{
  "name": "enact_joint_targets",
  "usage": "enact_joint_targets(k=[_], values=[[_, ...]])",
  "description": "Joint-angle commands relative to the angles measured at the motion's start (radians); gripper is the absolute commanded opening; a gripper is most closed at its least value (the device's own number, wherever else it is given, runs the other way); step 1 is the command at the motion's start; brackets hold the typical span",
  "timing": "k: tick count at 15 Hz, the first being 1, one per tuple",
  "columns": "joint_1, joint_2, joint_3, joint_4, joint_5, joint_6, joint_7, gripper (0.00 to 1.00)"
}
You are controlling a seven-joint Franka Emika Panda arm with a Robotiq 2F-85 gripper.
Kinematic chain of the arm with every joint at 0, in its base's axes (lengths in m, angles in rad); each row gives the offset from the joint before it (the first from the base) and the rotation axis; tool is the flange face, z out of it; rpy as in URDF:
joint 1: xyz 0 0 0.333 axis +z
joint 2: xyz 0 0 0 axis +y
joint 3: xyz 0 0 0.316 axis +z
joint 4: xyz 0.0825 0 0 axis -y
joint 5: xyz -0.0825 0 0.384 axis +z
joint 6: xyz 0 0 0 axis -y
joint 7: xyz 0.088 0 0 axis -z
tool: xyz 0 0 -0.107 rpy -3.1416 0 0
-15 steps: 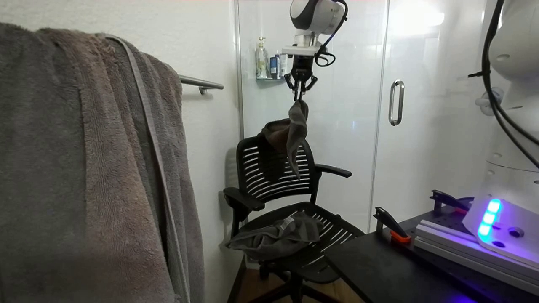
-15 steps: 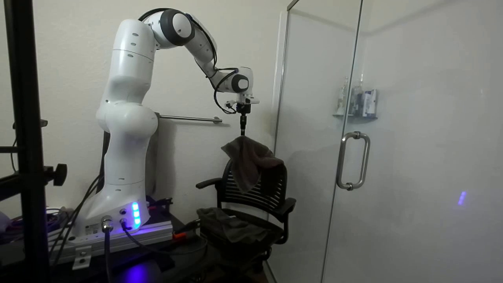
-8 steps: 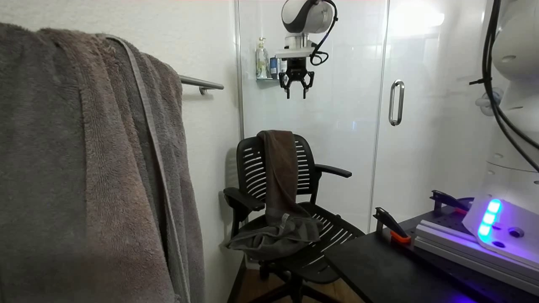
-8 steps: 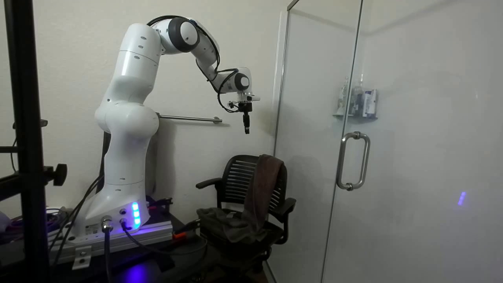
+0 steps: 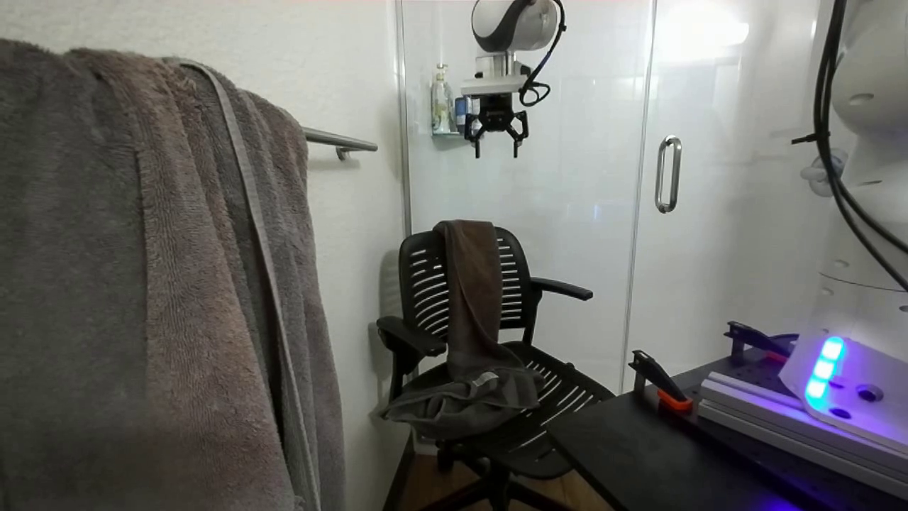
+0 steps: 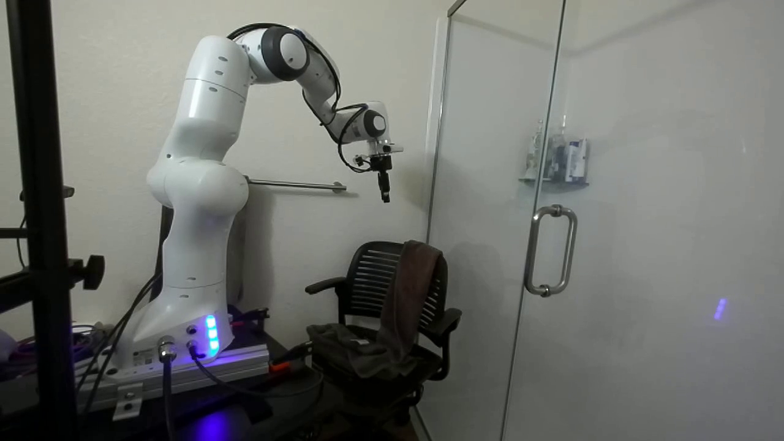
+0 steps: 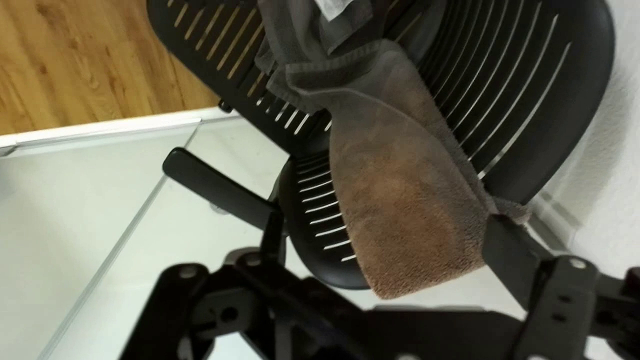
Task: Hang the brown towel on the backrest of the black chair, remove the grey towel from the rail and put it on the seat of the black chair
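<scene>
The brown towel (image 5: pixel 474 284) lies over the top edge of the backrest (image 5: pixel 424 284) and runs down its front to the seat. My gripper (image 5: pixel 496 153) hangs above the black chair (image 6: pixel 373 288), well clear of the towel, with its fingers wide apart and nothing between them. In the wrist view the brown towel (image 7: pixel 405 215) shows below the open gripper (image 7: pixel 383 222). Thick folds of the grey towel (image 5: pixel 206 284) hang on the rail (image 5: pixel 340 140) at the left. Part of the seat (image 5: pixel 567 397) is bare at its right side.
A rumpled dark grey cloth (image 5: pixel 461 408) lies on the seat, meeting the brown towel's lower end; I cannot tell where they part. Armrests (image 5: pixel 560 287) flank the seat. A glass shower door with a metal handle (image 6: pixel 551 251) and a black table (image 5: pixel 638 447) stand nearby.
A second ago the gripper was shut on the brown towel's end, holding it up. It has opened and risen slightly, and the towel has dropped down the backrest's front onto the seat.
</scene>
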Motion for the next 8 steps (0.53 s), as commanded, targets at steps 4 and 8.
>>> enact_joint_targets(k=[4, 8], values=[[-0.017, 0.075, 0.054, 0.027, 0.335, 0.009, -0.364, 1.0], [0.001, 0.013, 0.096, -0.011, 0.467, -0.136, -0.514, 1.0]])
